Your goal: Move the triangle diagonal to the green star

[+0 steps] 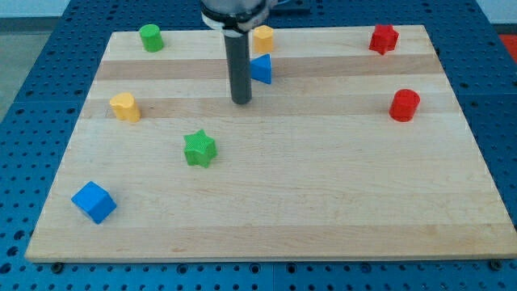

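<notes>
The blue triangle (262,69) lies near the view's top centre, partly hidden by my rod on its left side. The green star (199,149) lies left of centre, lower down. My tip (241,102) rests on the board just below and left of the blue triangle, and up and to the right of the green star. The triangle sits up and to the right of the star, with my tip between them.
A yellow block (263,37) sits just above the triangle. A green cylinder (150,37) is top left, a yellow block (124,106) at the left, a blue cube (94,201) bottom left. A red star (384,39) and red cylinder (404,105) are at the right.
</notes>
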Tool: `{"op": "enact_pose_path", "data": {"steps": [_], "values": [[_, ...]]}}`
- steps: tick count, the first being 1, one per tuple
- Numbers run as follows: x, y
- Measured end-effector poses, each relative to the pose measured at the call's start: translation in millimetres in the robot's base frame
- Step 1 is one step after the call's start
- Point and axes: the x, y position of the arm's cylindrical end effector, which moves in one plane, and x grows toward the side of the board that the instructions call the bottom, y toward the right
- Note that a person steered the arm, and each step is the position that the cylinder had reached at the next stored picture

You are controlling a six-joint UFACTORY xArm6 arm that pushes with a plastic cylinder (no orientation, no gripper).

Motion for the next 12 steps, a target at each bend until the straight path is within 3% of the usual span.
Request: {"op": "enact_pose_path", "data": {"steps": [2,4,6,10,12], "values": [[-52,-33],[-76,2],[-75,55],[-23,93],[-12,64]]}}
